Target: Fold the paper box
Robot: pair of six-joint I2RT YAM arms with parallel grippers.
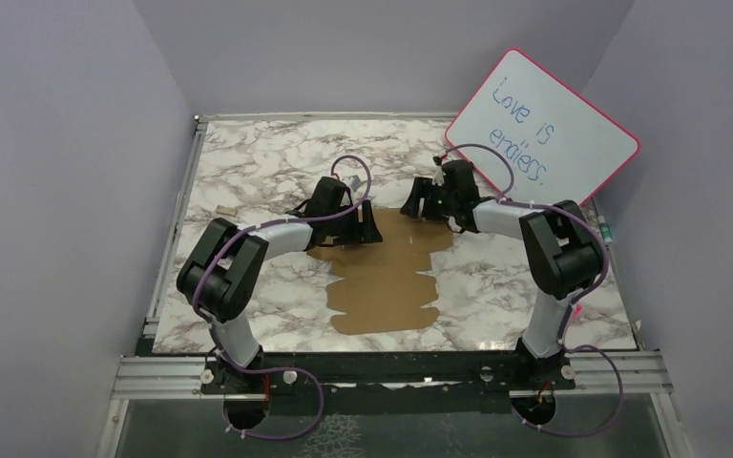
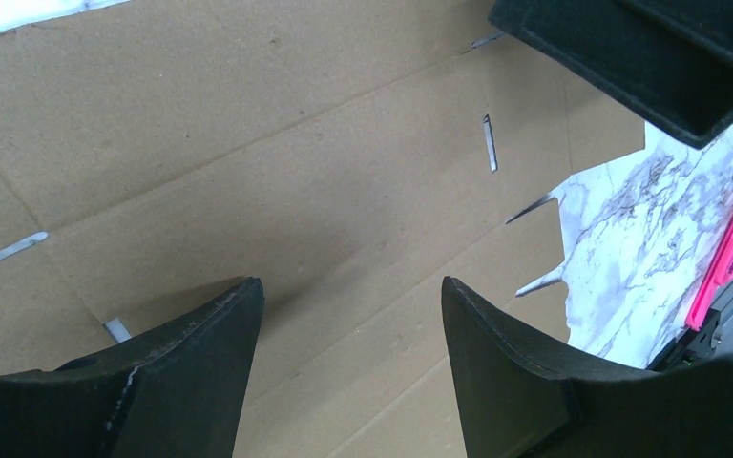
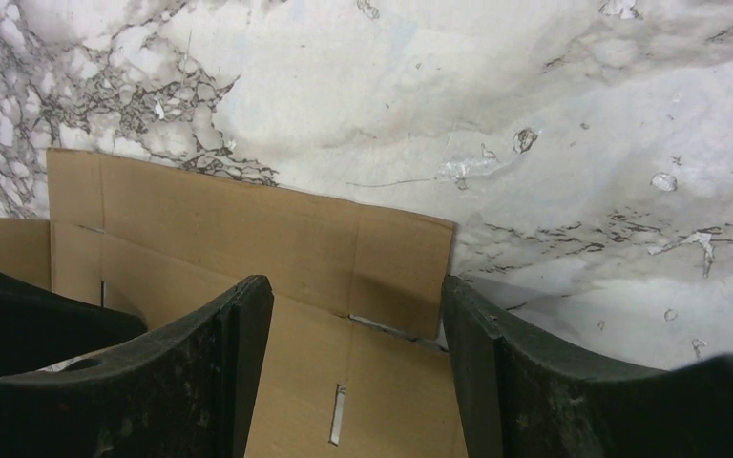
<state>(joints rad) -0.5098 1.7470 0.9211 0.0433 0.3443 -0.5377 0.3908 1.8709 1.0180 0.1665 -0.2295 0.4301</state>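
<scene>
The left end effector (image 2: pixel 348 286), spread and empty, hangs over the far-left of the flat brown die-cut cardboard paper box (image 1: pixel 387 277), lying near-to-far on the marble counter (image 1: pixel 248 162); the right end effector (image 3: pixel 358 286), likewise spread, hangs over its far-right flap.

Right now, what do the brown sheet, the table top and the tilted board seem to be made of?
The brown sheet looks like cardboard, matte, with pressed fold lines and cut slits. The table top has a marble pattern, probably a printed film or laminate: chips show in the right wrist view. The board seems a glossy whiteboard, with blue marker writing and a pink rim.
</scene>
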